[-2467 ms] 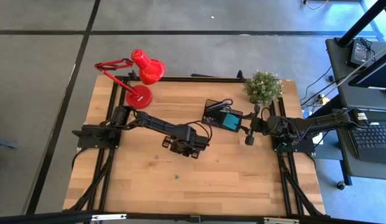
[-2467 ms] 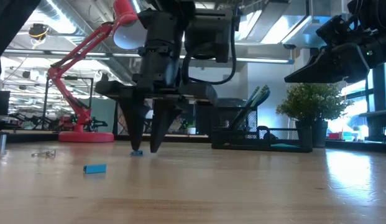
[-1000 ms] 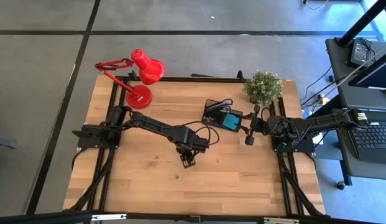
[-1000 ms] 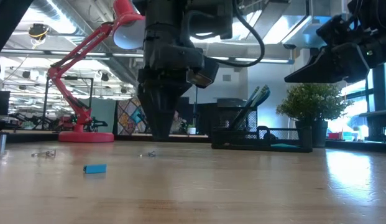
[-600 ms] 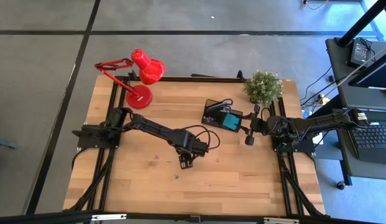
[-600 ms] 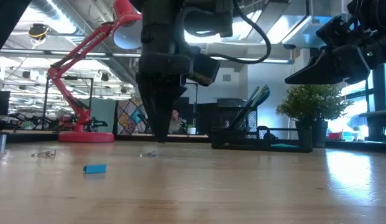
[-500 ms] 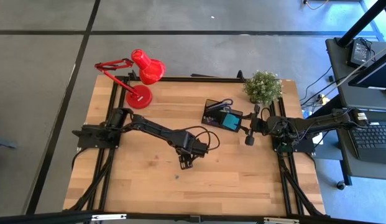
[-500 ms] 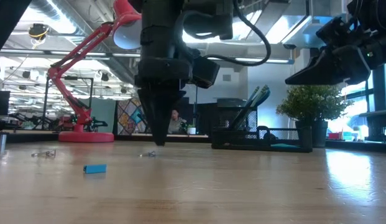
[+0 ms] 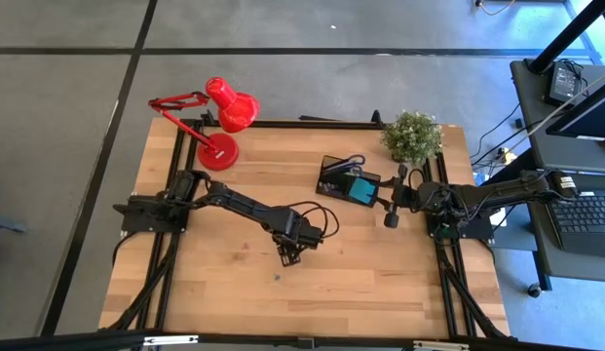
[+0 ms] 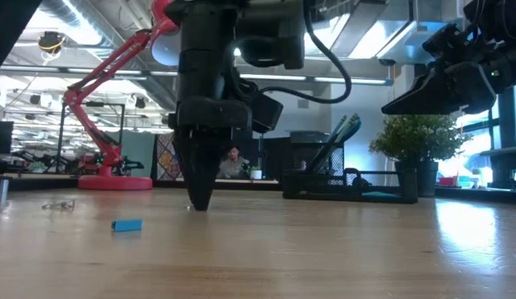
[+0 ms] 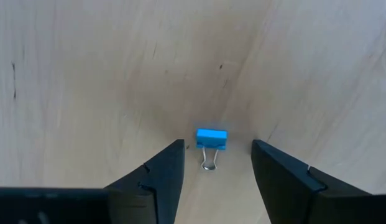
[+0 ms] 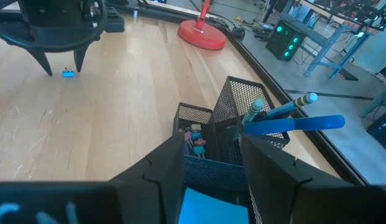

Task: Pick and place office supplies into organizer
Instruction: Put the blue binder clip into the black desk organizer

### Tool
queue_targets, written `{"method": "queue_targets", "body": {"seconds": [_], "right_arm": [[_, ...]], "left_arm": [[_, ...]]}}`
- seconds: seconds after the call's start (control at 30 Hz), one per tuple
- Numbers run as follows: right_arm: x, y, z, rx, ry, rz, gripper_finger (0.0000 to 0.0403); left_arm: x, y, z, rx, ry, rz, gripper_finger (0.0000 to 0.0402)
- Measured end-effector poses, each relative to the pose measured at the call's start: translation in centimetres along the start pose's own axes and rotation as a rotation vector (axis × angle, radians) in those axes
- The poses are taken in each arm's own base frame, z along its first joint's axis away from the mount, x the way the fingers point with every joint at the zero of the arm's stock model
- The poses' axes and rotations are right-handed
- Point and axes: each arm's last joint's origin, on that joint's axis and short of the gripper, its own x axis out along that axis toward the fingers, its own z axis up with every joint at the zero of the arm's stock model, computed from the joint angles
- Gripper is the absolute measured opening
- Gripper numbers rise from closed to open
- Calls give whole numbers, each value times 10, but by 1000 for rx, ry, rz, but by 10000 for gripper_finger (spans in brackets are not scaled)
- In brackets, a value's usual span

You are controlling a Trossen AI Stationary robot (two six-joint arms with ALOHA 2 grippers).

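A small blue binder clip lies flat on the wooden table, its wire loops toward the camera. My left gripper points straight down over it, open, one finger on each side and apart from the clip; it stands near the table's middle, tips close to the wood. The black mesh organizer stands at the back right, with a teal pad, blue-handled scissors and pens in it. My right gripper waits just right of the organizer, open and holding nothing.
A second blue clip lies nearer the table's front edge, and small silvery bits lie on the wood near it. A red desk lamp stands at the back left, a potted plant at the back right.
My left gripper has turned about its own axis, staying at about the same place and height; its tips now stand close to the wood around the blue clip. The clip has stayed where it was.
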Motion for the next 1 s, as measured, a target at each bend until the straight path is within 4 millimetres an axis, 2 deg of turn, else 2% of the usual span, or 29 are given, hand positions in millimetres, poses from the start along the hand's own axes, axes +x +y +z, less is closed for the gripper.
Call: {"method": "queue_targets", "body": {"seconds": [0.87, 1.0], "right_arm": [[0, 0, 0, 0, -1, 0, 162], [0, 0, 0, 0, -1, 0, 162]], "left_arm": [[6, 0, 2, 49, -57, 9, 180], [7, -1, 2, 49, -60, 7, 167]]}}
